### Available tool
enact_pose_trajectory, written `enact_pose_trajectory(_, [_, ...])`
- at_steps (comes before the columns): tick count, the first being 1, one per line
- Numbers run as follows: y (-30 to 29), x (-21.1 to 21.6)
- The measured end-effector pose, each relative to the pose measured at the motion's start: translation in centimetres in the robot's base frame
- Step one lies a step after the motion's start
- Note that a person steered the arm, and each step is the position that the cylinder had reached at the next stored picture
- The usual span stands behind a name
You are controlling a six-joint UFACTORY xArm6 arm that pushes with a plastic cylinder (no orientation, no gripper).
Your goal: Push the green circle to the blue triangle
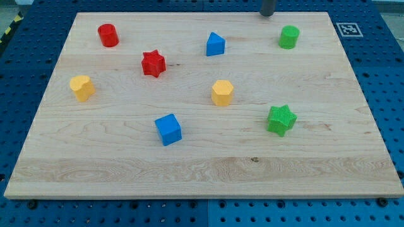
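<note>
The green circle (289, 36) stands near the view's top right of the wooden board (95, 157). The blue triangle (215, 44) sits to its left, in the upper middle. My tip (267, 14) shows as a dark rod end at the board's top edge, up and to the left of the green circle and apart from it. It is up and to the right of the blue triangle.
A red circle (108, 34) and a red star (153, 64) lie at the upper left. A yellow block (82, 87) sits at the left, another yellow block (222, 92) at centre. A blue cube (168, 129) lies lower middle, a green star (281, 119) at the right.
</note>
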State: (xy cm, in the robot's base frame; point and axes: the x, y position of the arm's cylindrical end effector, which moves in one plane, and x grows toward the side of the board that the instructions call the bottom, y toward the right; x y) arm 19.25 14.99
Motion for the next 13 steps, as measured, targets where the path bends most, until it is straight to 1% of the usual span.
enact_pose_trajectory(1, [0.0,0.0])
enact_pose_trajectory(2, [1.4,-0.1])
enact_pose_trajectory(3, [7.2,1.2])
enact_pose_trajectory(4, [11.9,5.3])
enact_pose_trajectory(5, [11.4,11.2])
enact_pose_trajectory(6, [10.3,11.7])
enact_pose_trajectory(8, [9.9,7.3])
enact_pose_trajectory(9, [9.5,9.1])
enact_pose_trajectory(10, [7.2,11.1])
enact_pose_trajectory(11, [5.4,11.1])
enact_pose_trajectory(12, [5.8,11.1])
enact_pose_trajectory(13, [7.5,9.3])
